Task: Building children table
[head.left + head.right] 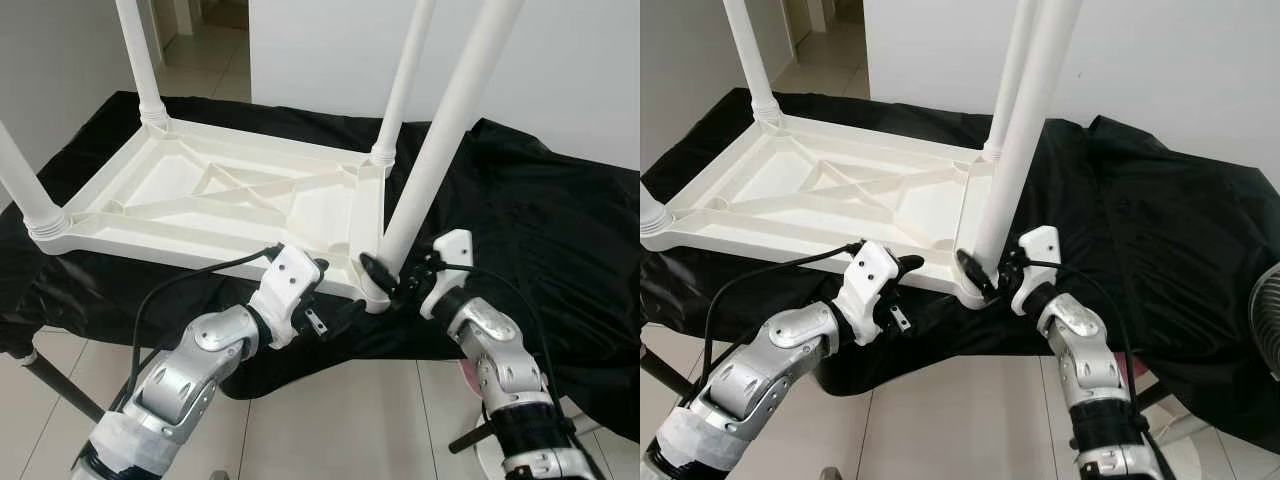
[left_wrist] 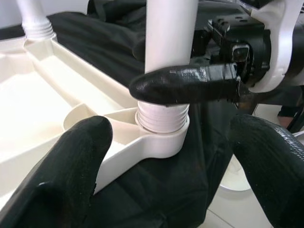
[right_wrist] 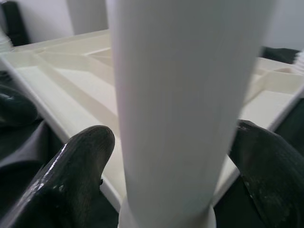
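My little white table lies upside down on black cloth. Its near leg stands tilted in its corner hole.

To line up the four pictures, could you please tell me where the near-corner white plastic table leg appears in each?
Left eye: white plastic table leg, right of centre.
Right eye: centre.
Left wrist: top centre.
Right wrist: centre.
Shared landmark: right gripper at its base.
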